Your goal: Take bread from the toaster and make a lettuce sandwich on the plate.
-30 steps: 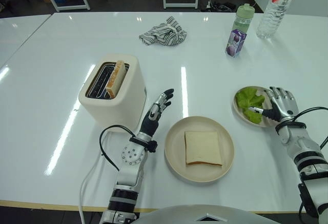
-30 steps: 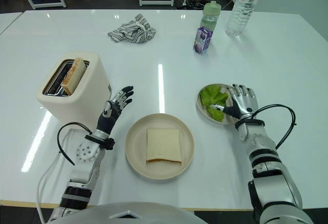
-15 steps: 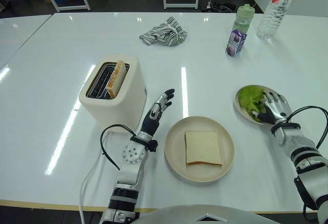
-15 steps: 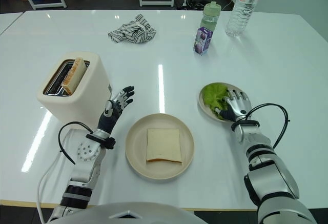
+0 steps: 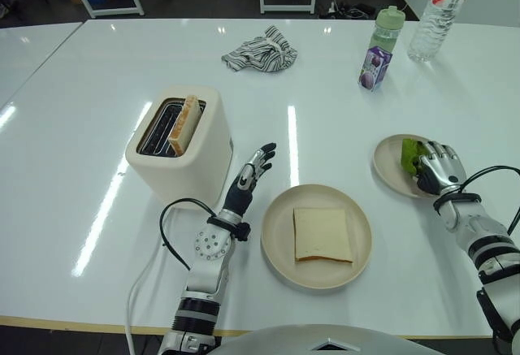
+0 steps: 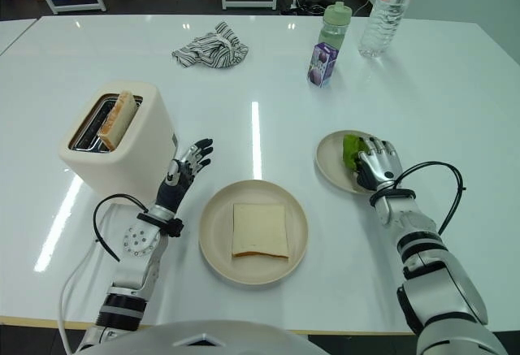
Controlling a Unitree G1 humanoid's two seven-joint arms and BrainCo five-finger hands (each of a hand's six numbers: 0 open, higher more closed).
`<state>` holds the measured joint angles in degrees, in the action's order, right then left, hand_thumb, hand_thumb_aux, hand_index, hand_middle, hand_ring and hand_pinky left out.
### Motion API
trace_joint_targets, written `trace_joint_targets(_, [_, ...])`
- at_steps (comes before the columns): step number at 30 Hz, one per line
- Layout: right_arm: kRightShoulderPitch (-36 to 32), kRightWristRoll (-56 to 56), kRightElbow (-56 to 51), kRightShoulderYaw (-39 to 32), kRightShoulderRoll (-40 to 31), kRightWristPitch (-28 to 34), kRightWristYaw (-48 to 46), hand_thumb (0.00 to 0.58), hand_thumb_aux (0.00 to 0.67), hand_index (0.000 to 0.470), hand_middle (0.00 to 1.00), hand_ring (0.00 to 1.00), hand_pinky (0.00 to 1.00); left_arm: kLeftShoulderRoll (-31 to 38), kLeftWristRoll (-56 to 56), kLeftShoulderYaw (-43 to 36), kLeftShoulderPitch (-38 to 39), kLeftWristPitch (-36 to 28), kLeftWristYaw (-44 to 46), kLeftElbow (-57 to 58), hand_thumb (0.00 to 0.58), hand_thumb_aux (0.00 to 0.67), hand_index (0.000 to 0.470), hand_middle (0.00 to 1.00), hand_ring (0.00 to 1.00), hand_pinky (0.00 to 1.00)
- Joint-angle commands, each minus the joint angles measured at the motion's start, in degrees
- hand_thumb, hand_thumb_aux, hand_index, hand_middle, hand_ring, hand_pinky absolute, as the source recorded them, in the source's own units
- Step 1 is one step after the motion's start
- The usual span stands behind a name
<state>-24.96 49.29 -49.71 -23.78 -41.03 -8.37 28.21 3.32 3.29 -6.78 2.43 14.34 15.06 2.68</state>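
Step, pickup: my right hand (image 5: 439,172), frame right, curled around lettuce (image 5: 409,153); next, I'd lift it onto bread (image 5: 322,235), lower centre.

Most of the lettuce (image 5: 409,153) is hidden under the right robot hand (image 5: 439,173).

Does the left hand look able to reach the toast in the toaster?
Probably yes: the left hand is open and empty beside the toaster, and the toast stands clear above its slot with nothing over it.
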Motion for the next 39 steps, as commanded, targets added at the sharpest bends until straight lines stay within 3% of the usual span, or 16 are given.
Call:
trace_joint_targets(1, [5.4, -0.7, 15.1, 3.5, -3.8, 2.7, -2.6, 0.58, 0.67, 0.47, 0.0, 0.0, 0.0, 0.0, -0.6, -0.1, -0.1, -0.4, -0.4, 1.1, 0.0, 0.0, 0.0, 0.0, 0.0, 0.0])
trace_joint_targets(9, [20.4, 1.4, 53.8, 10.1, -5.4, 7.7, -12.0, 0.58, 0.67, 0.47, 0.0, 0.0, 0.0, -0.4, -0.8, -0.3, -0.7, 0.1, -0.9, 2.6, 0.0, 0.0, 0.0, 0.0, 0.0, 0.0])
trace_joint_targets(15, [28.2, 4.1, 68.2, 7.3, -1.9, 5.5, -18.1, 0.58, 0.67, 0.47, 0.0, 0.0, 0.0, -0.9, -1.1, -0.5, -1.4, 0.5, -1.3, 4.3, 0.0, 0.0, 0.0, 0.0, 0.0, 0.0])
trace_joint_targets(26, [38.2, 12.6, 71.6, 1.7, -0.6, -0.2, -24.5, 0.58, 0.67, 0.47, 0.0, 0.0, 0.0, -0.9, -1.4, -0.7, -2.1, 0.7, -1.4, 5.7, 0.0, 0.0, 0.0, 0.0, 0.0, 0.0])
trace_joint_targets(39, [40.6, 15.4, 71.4, 3.5, 0.3, -2.2, -26.8, 0.58, 0.67, 0.47, 0.0, 0.0, 0.0, -0.7, -1.8, -0.8, -2.1, 0.3, -1.4, 5.7, 0.0, 0.0, 0.0, 0.0, 0.0, 0.0])
